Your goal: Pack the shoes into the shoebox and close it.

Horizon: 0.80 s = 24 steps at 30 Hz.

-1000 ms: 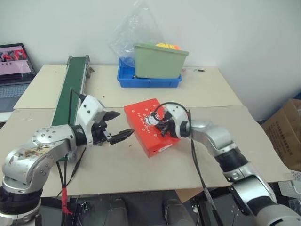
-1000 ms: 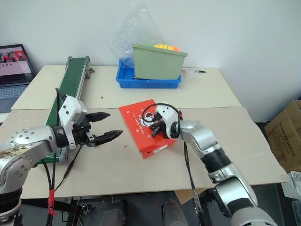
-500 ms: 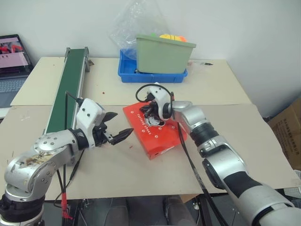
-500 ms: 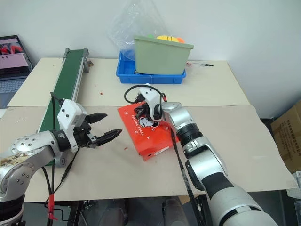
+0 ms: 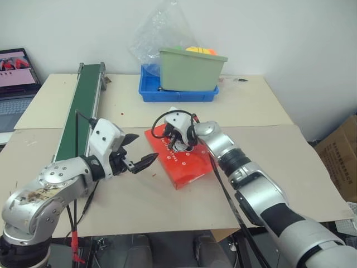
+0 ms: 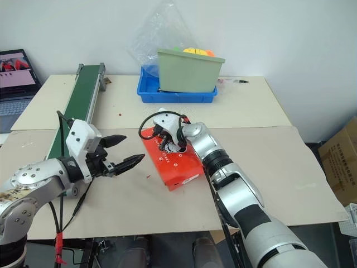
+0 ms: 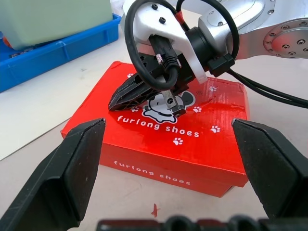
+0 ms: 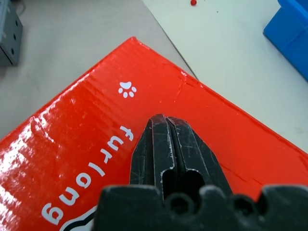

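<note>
A red-orange shoebox point(image 5: 187, 159) printed with white paw marks is seen, beside a green bin point(image 5: 188, 71) and blue tray point(image 5: 177, 95).

The red-orange cardboard shoebox point(image 5: 181, 159) lies flat on the tan tabletop, turned at an angle, with its lid shut. The lid bears a white cartoon figure, paw prints and the words "furlong shoes".

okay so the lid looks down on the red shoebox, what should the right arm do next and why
Probably press down a little more, then lift away. The right gripper, fingers shut, sits on top of the shoebox, whose lid lies flat and looks closed. The left gripper hangs open beside the box, touching nothing. Whether the lid is fully seated isn't clear.
</note>
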Tool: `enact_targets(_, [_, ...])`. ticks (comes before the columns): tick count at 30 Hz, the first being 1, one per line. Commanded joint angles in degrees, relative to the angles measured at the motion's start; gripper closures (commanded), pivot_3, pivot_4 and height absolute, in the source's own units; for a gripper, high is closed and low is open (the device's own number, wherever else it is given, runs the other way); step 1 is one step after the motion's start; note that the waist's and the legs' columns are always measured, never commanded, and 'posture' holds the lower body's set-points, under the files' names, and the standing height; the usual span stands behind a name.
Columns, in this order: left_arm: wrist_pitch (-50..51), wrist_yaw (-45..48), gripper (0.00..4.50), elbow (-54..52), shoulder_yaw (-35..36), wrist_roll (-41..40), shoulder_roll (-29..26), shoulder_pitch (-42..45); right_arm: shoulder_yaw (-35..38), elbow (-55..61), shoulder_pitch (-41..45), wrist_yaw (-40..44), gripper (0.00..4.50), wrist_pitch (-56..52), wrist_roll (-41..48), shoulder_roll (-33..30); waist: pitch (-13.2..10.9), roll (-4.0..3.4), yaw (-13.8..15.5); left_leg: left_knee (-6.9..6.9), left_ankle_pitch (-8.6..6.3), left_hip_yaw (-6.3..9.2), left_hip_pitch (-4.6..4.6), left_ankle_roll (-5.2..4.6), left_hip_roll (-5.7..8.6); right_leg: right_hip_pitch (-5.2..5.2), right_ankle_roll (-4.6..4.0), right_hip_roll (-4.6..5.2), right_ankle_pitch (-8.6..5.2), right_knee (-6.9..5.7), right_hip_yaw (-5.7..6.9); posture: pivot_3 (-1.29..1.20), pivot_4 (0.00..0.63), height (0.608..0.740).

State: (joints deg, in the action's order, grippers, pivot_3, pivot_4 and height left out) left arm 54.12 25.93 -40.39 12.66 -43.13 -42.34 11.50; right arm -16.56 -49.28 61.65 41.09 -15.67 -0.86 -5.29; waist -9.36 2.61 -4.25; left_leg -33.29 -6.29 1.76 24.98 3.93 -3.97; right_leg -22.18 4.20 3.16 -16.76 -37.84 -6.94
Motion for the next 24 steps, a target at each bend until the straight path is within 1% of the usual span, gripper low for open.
enact_targets(1, [-0.3, 0.0, 0.0, -0.3, 1.6, -0.7, -0.7, 1.1, 5.3, 7.5, -0.7, 6.4, 4.46, -8.2, 6.8, -0.8, 0.0, -0.02, 0.1, 0.0, 0.01, 0.01, 0.09, -0.01, 0.0, -0.07, 0.0, 0.0, 0.0, -0.01, 0.01, 0.0, 0.15, 0.74])
enact_targets(4, [-0.3, 0.2, 0.0, 0.1, 1.7, -0.8, -0.9, 1.5, 8.2, 17.2, -1.5, 10.2, 4.46, -14.6, 11.6, -2.8, -0.1, -0.1, 0.2, 0.0, 0.01, 0.03, 0.37, -0.02, 0.0, -0.3, 0.01, 0.0, 0.0, -0.02, 0.03, 0.0, 0.15, 0.74])
enact_targets(5, [-0.3, 0.3, 0.0, 0.2, 1.8, -0.9, -1.0, 1.7, 9.0, 21.0, -1.9, 11.6, 4.46, -16.4, 13.0, -4.1, -0.2, -0.16, 0.3, 0.0, 0.01, 0.03, 0.46, -0.02, 0.0, -0.37, 0.01, -0.01, 0.0, -0.02, 0.03, 0.0, 0.15, 0.74])
enact_targets(6, [-0.5, 0.4, 0.0, 0.4, 1.7, -0.5, -1.4, 1.9, 8.9, 25.7, -2.8, 14.3, 4.46, -15.6, 13.6, -6.8, -0.3, -0.25, 0.3, -0.01, 0.02, 0.03, 0.61, -0.02, 0.01, -0.54, 0.01, 0.0, 0.01, -0.07, 0.03, 0.0, 0.15, 0.74])
enact_targets(9, [-0.7, 0.9, 0.0, 1.1, 1.8, -0.4, -1.7, 2.4, 8.9, 38.2, -5.9, 22.9, 3.64, -15.5, 16.6, -16.0, -0.5, -0.45, 1.5, -0.14, 0.03, 0.09, 1.13, -0.02, 0.02, -0.98, 0.04, 0.0, 0.02, -0.16, 0.11, 0.0, 0.15, 0.74])
enact_targets(12, [-1.2, 1.6, 0.0, 1.8, 1.7, -0.4, -1.8, 2.8, 8.9, 43.8, -7.9, 28.1, 2.63, -17.8, 18.7, -23.4, -0.5, -0.44, 1.8, -0.22, 0.03, 0.08, 1.19, -0.01, 0.03, -1.0, 0.05, 0.01, 0.02, -0.09, 0.11, 0.0, 0.15, 0.74])
enact_targets(16, [-1.2, 2.3, 0.0, 2.2, 2.5, -2.4, -0.8, 3.8, 8.2, 47.5, -10.2, 32.1, 1.17, -19.7, 20.6, -28.6, -0.5, -0.43, 1.5, -0.34, 0.02, 0.07, 1.18, -0.01, 0.01, -0.99, 0.05, 0.0, 0.02, -0.12, 0.08, 0.0, 0.15, 0.74])
enact_targets(18, [-2.0, 2.8, 0.0, 1.6, 2.9, -2.6, -1.2, 4.0, 8.9, 48.8, -11.5, 33.3, 0.61, -21.2, 22.3, -29.8, -0.5, -0.42, 1.4, -0.38, 0.03, 0.07, 1.17, -0.01, 0.01, -0.98, 0.05, 0.0, 0.02, -0.13, 0.07, 0.0, 0.15, 0.74])
enact_targets(19, [-2.1, 2.9, 0.0, 1.4, 3.2, -2.9, -1.4, 4.1, 9.2, 49.2, -11.8, 33.4, 0.22, -21.6, 22.8, -30.1, -0.5, -0.42, 1.4, -0.39, 0.03, 0.07, 1.18, -0.01, 0.01, -0.99, 0.06, 0.0, 0.02, -0.13, 0.06, 0.0, 0.15, 0.74])
enact_targets(20, [-2.2, 3.0, 0.0, 1.2, 3.6, -3.1, -1.5, 4.0, 9.2, 49.5, -12.2, 33.5, 0.03, -21.8, 23.1, -30.3, -0.5, -0.42, 1.4, -0.39, 0.02, 0.07, 1.18, -0.02, 0.01, -0.98, 0.06, 0.0, 0.02, -0.13, 0.06, 0.0, 0.15, 0.74])
enact_targets(22, [-2.3, 3.3, 0.0, 0.8, 4.5, -4.2, -1.6, 4.0, 9.3, 50.3, -12.7, 33.8, 0.03, -22.2, 24.0, -30.7, -0.5, -0.4, 1.5, -0.4, 0.02, 0.07, 1.19, -0.02, 0.02, -0.98, 0.06, 0.0, 0.02, -0.13, 0.05, 0.0, 0.15, 0.74])
enact_targets(24, [-2.1, 4.1, 0.0, 0.4, 5.1, -4.1, -2.8, 3.2, 9.7, 51.7, -13.3, 34.0, 0.03, -22.8, 25.2, -31.2, -0.5, -0.39, 1.7, -0.41, 0.02, 0.07, 1.2, -0.02, 0.02, -0.98, 0.07, 0.0, 0.02, -0.13, 0.06, 0.0, 0.15, 0.74])
